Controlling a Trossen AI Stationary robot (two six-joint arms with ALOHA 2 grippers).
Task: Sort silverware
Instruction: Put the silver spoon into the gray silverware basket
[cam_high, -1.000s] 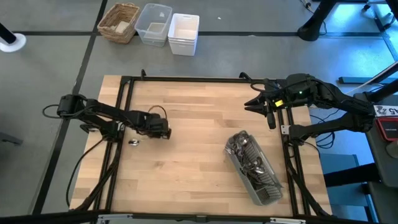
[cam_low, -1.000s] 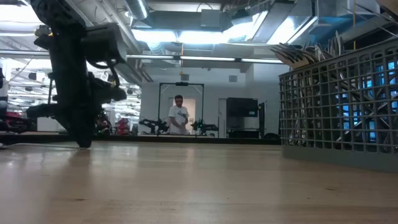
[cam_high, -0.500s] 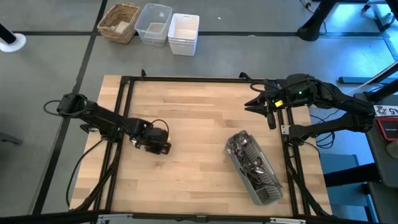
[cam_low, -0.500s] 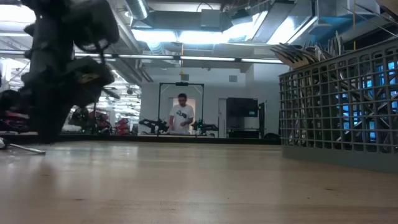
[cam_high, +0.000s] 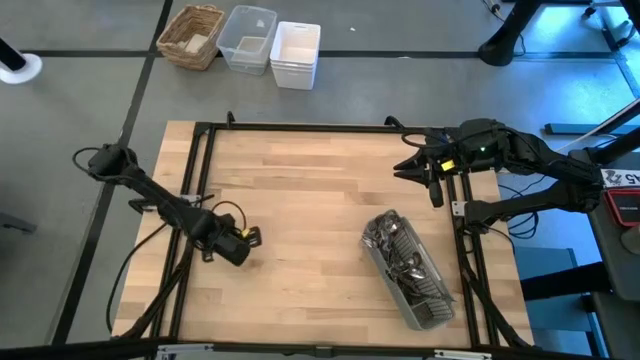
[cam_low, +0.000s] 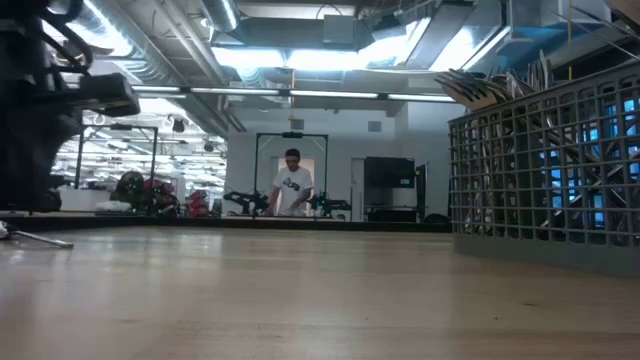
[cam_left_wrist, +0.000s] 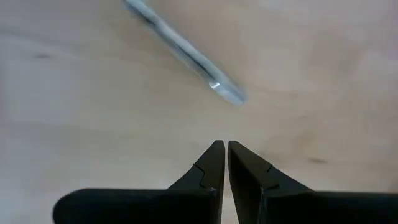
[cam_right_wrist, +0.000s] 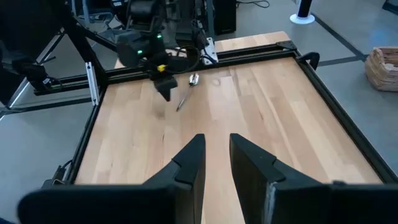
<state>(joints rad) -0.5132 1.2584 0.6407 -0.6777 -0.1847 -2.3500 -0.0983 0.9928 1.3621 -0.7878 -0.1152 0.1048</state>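
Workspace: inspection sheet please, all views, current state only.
Surface: wooden table top inside a black frame.
Job's things: silverware packed in the grey caddy on the table's right half; one loose piece on the wood ahead of the left end effector.
Clutter: nothing seen.
Grippers: left end effector shut, empty, low over the table's left side; right end effector open, empty, at the right rear edge.
Cables: cable loop on the left arm.
Surroundings: wicker basket, clear bin, white bin on the floor; person far off.
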